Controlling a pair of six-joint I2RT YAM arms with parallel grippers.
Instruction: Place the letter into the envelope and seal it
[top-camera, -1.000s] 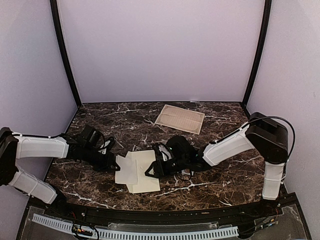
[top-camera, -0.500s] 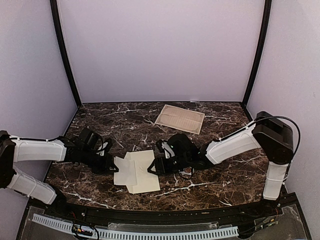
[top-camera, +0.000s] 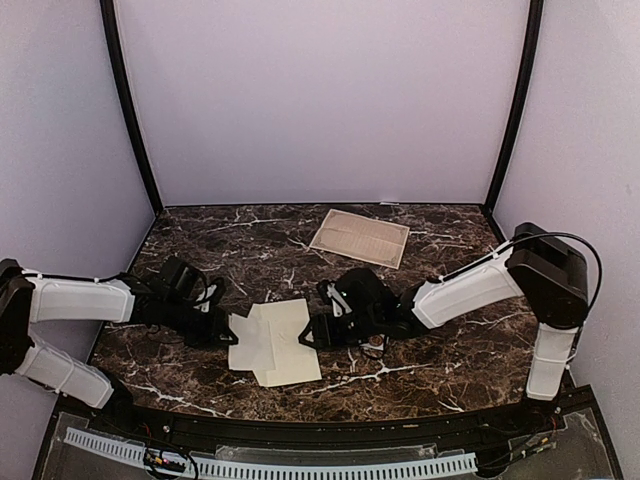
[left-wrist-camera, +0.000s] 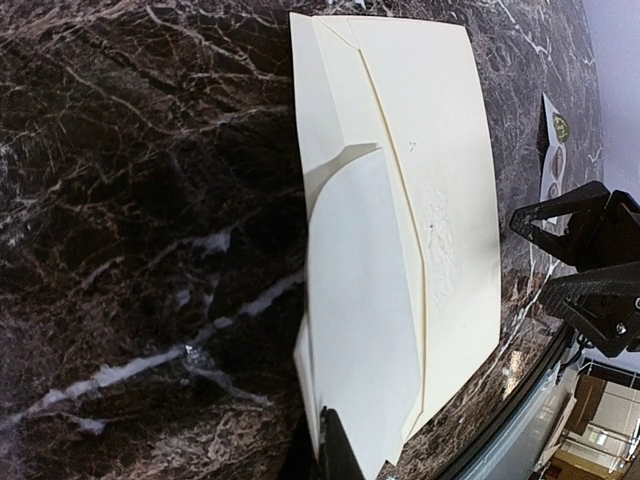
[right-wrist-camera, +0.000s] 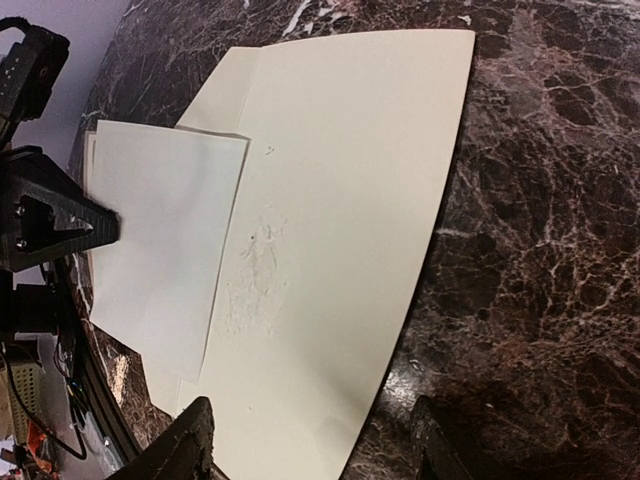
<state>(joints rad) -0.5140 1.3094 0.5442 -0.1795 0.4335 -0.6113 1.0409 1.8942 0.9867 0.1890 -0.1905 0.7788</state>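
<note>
Top view first. The envelope (top-camera: 292, 352) lies flat on the bench (top-camera: 440, 372), about midway between my two arms, long side running roughly near to far. The letter (top-camera: 252, 342) lies over its left part, sticking out to the left. My left gripper (top-camera: 226, 328) is at the letter's left edge and my right gripper (top-camera: 308, 338) is at the envelope's right edge, so each arm has its own side. A printed sheet (top-camera: 360, 238) sits well apart at the far side, out of the way.

Left wrist view: this gripper is fully closed and looks pinched on the letter's (left-wrist-camera: 360, 300) edge. The envelope (left-wrist-camera: 450, 190) lies beyond it, and a sticker strip (left-wrist-camera: 553, 165) lies just past that.

Right wrist view: this gripper (right-wrist-camera: 312, 445) is partly open and holding nothing, its fingers straddling the envelope's (right-wrist-camera: 350, 200) edge. The letter (right-wrist-camera: 160, 240) is across from me.

My guess is that the next move pushes the letter rightward into the envelope while my right side steadies it. There's bare bench to the right if it slides.
</note>
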